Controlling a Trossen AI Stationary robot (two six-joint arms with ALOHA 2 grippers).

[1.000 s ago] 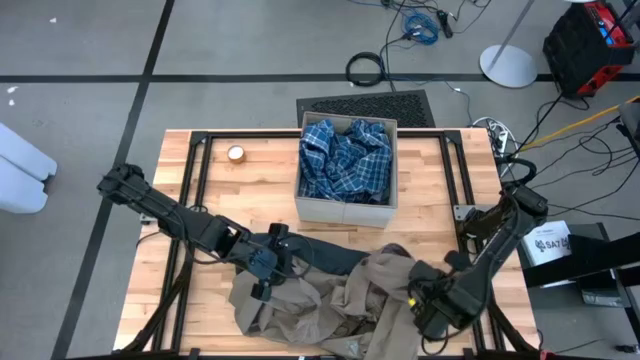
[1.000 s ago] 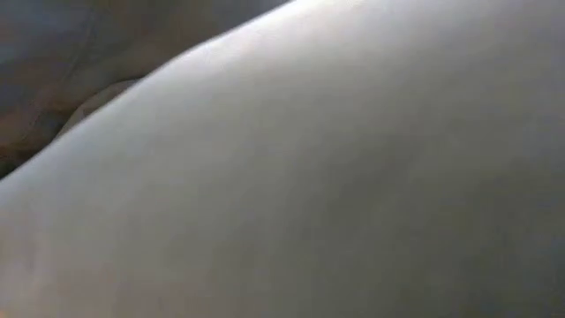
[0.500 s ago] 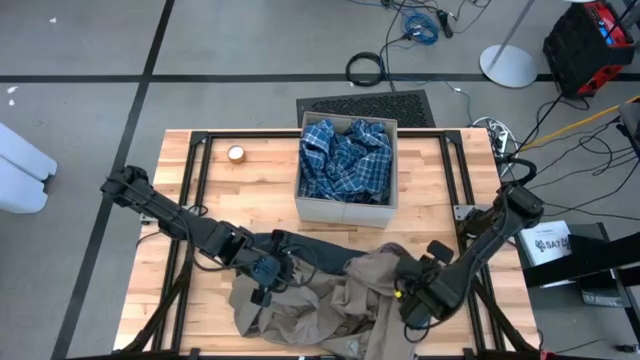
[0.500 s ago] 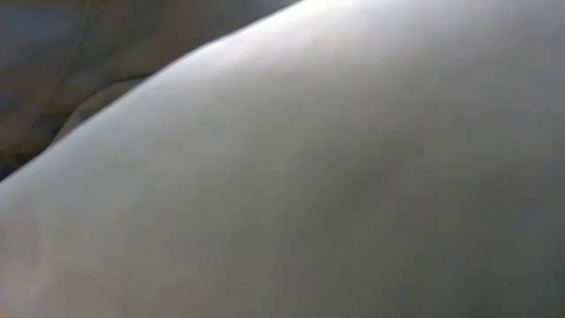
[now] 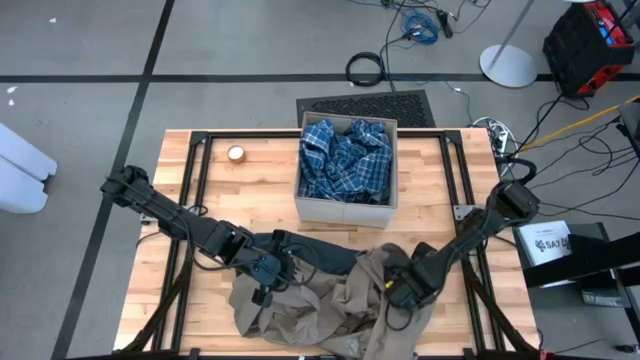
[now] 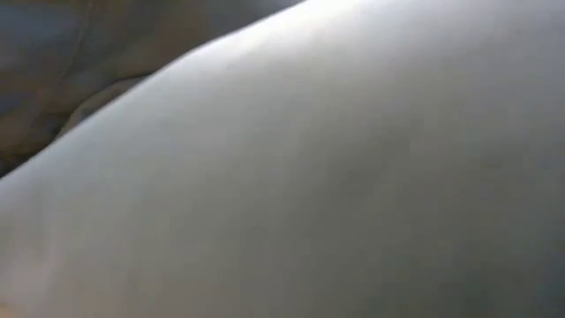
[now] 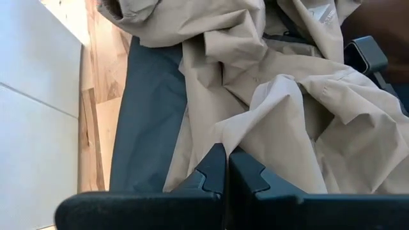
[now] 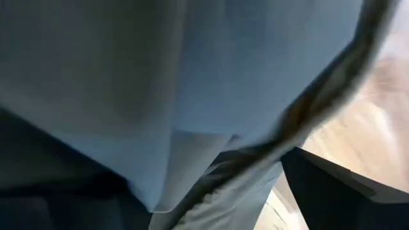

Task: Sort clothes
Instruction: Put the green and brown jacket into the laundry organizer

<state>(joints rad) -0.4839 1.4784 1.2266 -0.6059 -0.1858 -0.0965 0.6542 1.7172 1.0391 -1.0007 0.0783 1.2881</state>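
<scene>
— How far along is it?

— The plaid shirt (image 5: 345, 160) sits in the fabric box (image 5: 344, 211). The khaki garment (image 5: 330, 305) and dark grey-green one (image 5: 325, 257) lie heaped on the bench (image 5: 250, 180).

— And the grippers?

— The left gripper (image 7: 226, 167) is clenched on a pinch of the khaki. The right gripper (image 5: 397, 292) is opening, down at the khaki.

High view: even, bright overhead light, soft shadows only, no glare on the counter (image 5: 250, 190), everything sharp. Low view: fully blocked by close cloth, total blur, dim grey fading to dark at one corner. My left wrist view: sharp, well lit. My right wrist view: cloth pressed close, heavy blur, dim, bluish.
</scene>
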